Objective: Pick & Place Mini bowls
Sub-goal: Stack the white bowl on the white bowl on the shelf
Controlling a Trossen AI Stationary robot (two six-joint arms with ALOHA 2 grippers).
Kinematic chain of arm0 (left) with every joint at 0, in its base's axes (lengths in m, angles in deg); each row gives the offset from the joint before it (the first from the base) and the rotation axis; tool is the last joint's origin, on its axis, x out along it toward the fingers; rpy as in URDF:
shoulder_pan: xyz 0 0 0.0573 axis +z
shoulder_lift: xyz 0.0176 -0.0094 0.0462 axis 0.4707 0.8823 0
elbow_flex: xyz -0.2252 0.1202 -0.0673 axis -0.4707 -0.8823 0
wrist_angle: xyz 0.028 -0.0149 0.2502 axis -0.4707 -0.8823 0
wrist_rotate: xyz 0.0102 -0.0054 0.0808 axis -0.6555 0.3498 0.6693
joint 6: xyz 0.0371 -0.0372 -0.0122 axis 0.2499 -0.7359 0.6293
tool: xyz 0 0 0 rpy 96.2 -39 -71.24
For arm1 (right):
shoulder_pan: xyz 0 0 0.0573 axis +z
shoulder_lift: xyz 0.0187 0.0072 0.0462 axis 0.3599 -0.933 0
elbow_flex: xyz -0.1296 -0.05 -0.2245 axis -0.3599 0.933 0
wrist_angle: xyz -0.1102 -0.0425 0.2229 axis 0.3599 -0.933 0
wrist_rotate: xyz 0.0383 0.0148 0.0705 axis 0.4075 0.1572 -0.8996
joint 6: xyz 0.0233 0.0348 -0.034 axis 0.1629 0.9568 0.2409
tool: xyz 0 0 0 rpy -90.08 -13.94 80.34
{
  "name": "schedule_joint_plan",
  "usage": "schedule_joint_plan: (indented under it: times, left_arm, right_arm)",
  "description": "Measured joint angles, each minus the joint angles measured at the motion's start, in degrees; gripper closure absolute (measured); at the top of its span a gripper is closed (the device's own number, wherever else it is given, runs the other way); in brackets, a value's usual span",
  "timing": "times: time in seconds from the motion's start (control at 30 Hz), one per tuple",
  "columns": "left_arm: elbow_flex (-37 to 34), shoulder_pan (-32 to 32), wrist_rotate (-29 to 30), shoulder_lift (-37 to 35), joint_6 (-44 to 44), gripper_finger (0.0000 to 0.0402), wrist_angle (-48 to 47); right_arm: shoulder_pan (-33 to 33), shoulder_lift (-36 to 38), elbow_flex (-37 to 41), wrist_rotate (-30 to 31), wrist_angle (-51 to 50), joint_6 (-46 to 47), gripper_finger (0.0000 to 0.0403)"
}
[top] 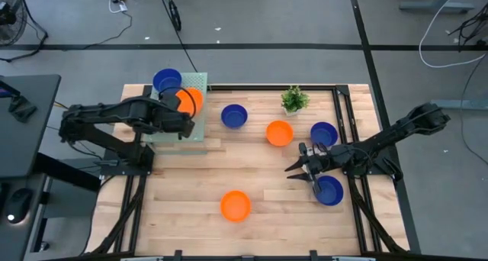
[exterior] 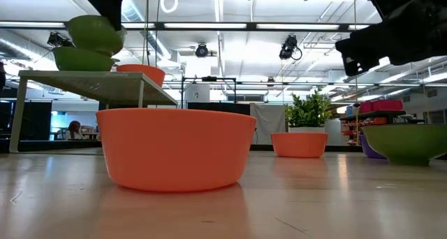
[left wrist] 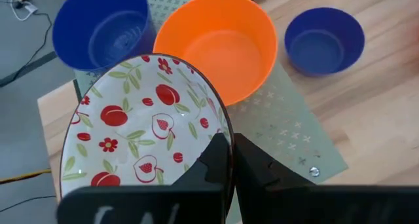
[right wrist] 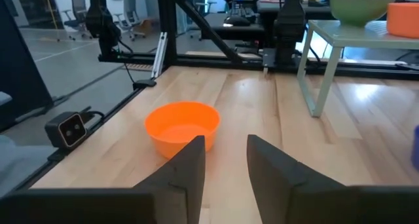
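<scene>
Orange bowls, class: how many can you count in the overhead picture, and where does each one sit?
3. One orange bowl sits on the raised rack by the left claw, one mid-table near the plant, one near the front edge. The left arm may hide others.

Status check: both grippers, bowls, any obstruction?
Left gripper clamped on patterned bowl's rim, over the rack. Right gripper open, empty, above the table. Nothing blocking.

The wooden worktop (top: 252, 181) carried three blue bowls (top: 234, 115), two orange bowls (top: 235, 205), a potted plant (top: 294, 100) and a perforated riser (top: 200, 83).
</scene>
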Motion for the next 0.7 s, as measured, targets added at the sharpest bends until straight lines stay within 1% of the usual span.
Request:
schedule_joint_plan:
  times: [0.17,0.33,0.7]
  left_arm:
    - [-0.54,0.58,-0.81,0.09,1.54,0.0391,0.01]
    - [-0.54,0.60,-2.44,0.11,5.41,0.0391,-0.04]
    - [-0.52,0.49,-1.98,1.01,14.57,0.0391,0.05]
  right_arm:
    - [-0.34,0.00,0.00,0.17,0.05,0.01,0.0289]
    - [-0.34,0.00,0.00,0.15,-0.16,-0.01,0.0289]
    - [-0.34,0.00,0.00,0.15,-0.34,-0.06,0.0289]
